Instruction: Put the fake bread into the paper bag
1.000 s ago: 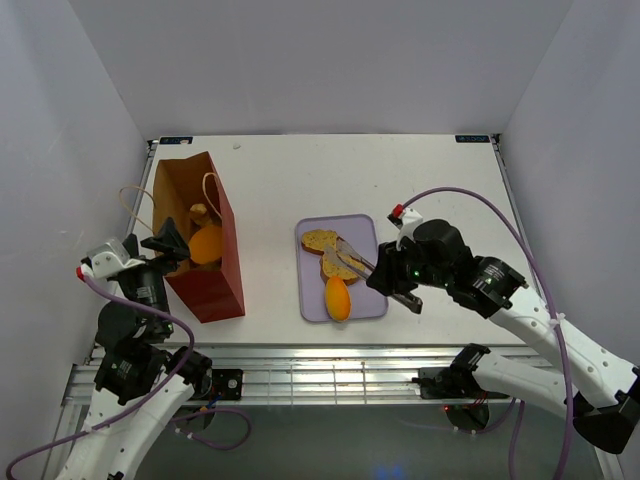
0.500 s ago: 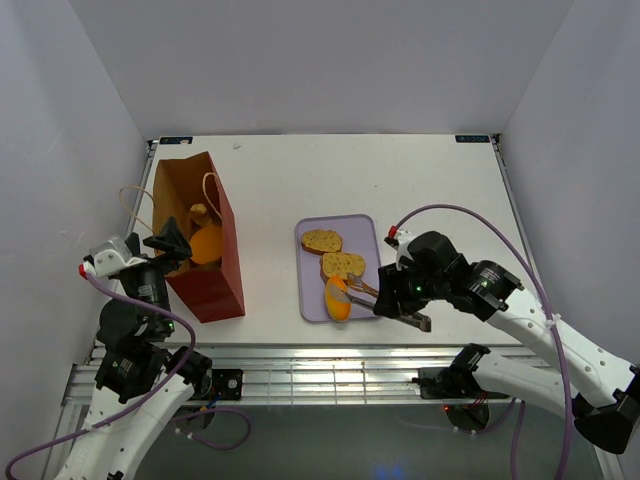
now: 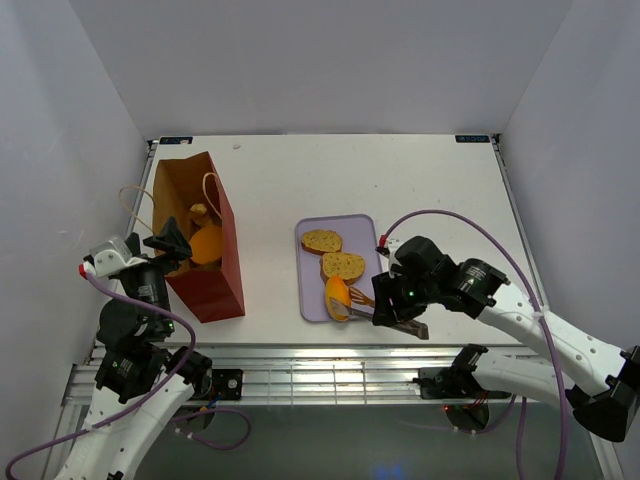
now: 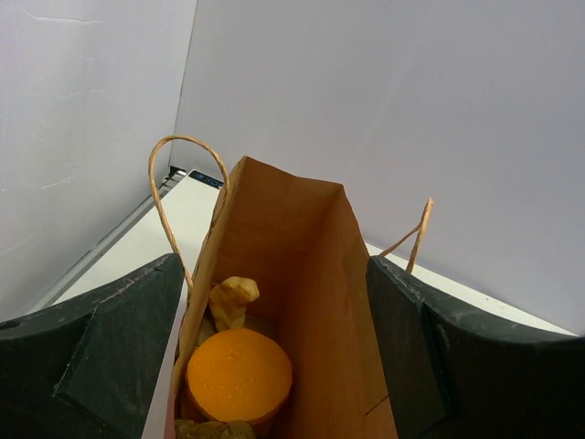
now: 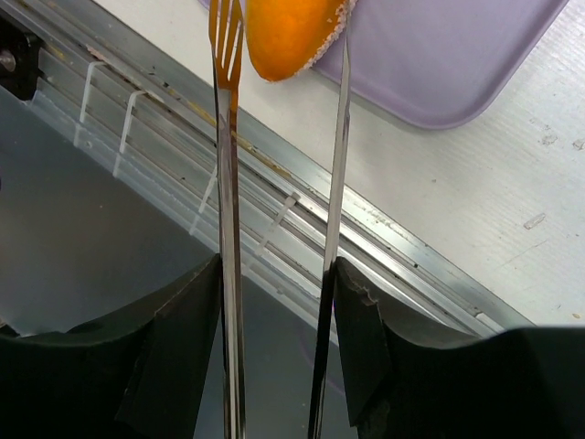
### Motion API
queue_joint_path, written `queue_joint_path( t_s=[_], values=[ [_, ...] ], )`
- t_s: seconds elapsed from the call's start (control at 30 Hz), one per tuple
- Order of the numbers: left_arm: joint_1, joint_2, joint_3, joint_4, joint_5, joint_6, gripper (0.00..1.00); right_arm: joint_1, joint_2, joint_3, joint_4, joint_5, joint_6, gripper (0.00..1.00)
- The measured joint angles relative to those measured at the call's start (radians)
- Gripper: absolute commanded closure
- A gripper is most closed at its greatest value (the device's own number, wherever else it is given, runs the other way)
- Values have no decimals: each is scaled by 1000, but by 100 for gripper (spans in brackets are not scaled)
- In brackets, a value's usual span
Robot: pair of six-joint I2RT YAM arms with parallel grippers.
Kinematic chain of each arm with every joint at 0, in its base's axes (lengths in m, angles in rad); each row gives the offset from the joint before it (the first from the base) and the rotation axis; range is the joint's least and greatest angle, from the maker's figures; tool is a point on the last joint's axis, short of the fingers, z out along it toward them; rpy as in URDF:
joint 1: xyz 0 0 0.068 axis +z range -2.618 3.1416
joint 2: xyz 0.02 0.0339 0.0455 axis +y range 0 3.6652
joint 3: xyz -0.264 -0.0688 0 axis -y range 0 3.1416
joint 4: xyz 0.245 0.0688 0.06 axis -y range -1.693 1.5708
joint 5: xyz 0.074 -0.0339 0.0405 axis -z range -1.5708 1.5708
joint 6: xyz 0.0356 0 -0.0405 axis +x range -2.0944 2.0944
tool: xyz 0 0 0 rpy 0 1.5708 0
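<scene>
The right gripper (image 5: 279, 306) has its dark jaws pressed against the two arms of a pair of long silver metal tongs (image 5: 340, 146), so it is clamped on the tool. The tong blades stand apart at their tips. An elongated orange toy bun with a pale sugared edge (image 5: 292, 37) lies between those tips, at the near end of the lavender rectangular plastic tray (image 5: 439, 64). The blades seem to touch its sides, though the wrist view cuts the bun off at the top.

Two round brown-crusted toy bread slices (image 3: 321, 241) lie farther back on the tray, clear of the tongs.

The left gripper (image 4: 274, 265) is held level at the near left side of the tall reddish-brown kraft paper bag (image 4: 311, 274), its jaws wide apart and holding nothing. Inside the bag sit a round orange bun (image 4: 239, 373) and a pale crescent roll (image 4: 233, 297) just behind it.
</scene>
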State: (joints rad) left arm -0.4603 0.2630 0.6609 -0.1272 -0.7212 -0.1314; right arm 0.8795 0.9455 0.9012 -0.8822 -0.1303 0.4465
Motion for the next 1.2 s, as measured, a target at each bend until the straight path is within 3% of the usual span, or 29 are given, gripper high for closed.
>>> queue_joint_path(
  t_s=[0.93, 1.2],
  values=[
    [0, -7, 0, 0, 2, -1, 9, 20, 82, 5, 4, 50, 17, 42],
    [0, -8, 0, 0, 3, 0, 9, 24, 92, 5, 24, 50, 14, 63]
  ],
)
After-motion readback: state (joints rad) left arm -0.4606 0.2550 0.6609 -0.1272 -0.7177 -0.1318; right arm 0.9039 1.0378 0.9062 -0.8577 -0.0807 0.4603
